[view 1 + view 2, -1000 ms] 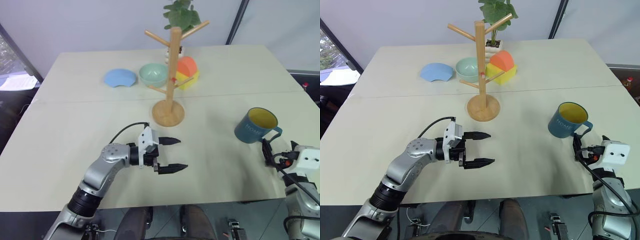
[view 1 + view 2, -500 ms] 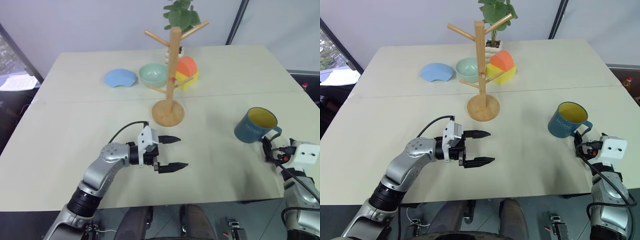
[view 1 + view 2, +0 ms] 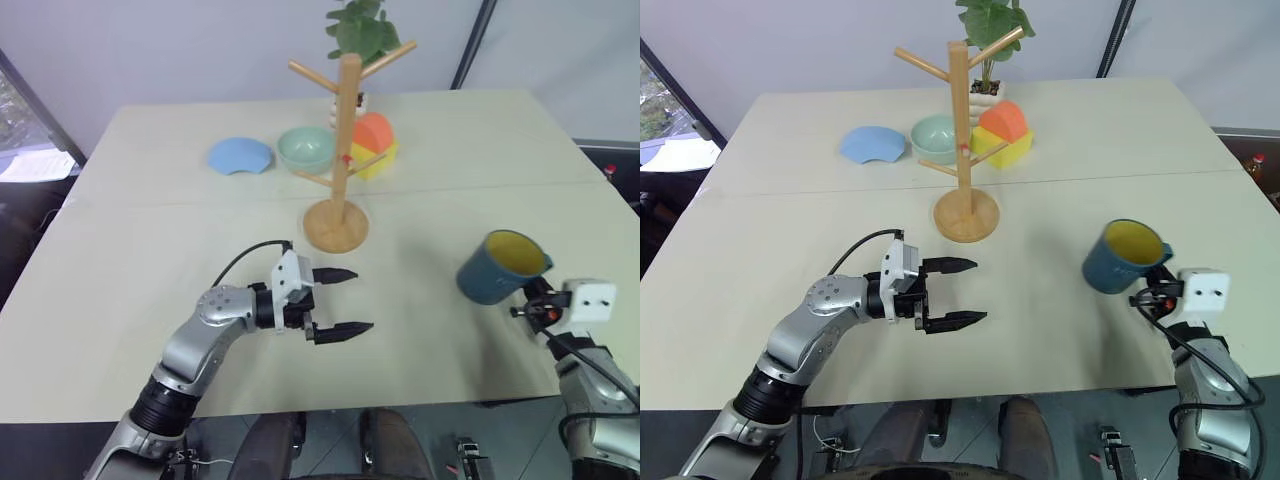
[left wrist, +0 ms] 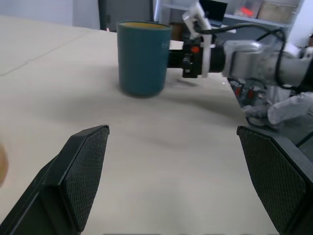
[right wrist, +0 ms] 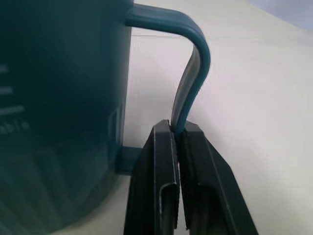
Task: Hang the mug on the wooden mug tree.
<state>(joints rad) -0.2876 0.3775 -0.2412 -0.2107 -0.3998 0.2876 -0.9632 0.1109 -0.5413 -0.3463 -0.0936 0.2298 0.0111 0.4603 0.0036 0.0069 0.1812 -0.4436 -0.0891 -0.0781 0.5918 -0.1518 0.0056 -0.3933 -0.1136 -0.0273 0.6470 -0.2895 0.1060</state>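
The dark teal mug with its yellow inside stands on the table at the right. My right gripper is shut on its loop handle, and the right wrist view shows the two fingers pinching the handle's lower part. The wooden mug tree stands upright on its round base behind the table's middle, well left of the mug. My left gripper hovers open in front of the tree, pointing toward the mug, with nothing between its fingers.
Behind the tree sit a pale green bowl, a blue plate, an orange and yellow block toy and a potted plant. The table's right edge lies close to the right arm.
My right gripper has shut on the mug's handle. The mug has shifted a little to the left. The left arm has stayed put.
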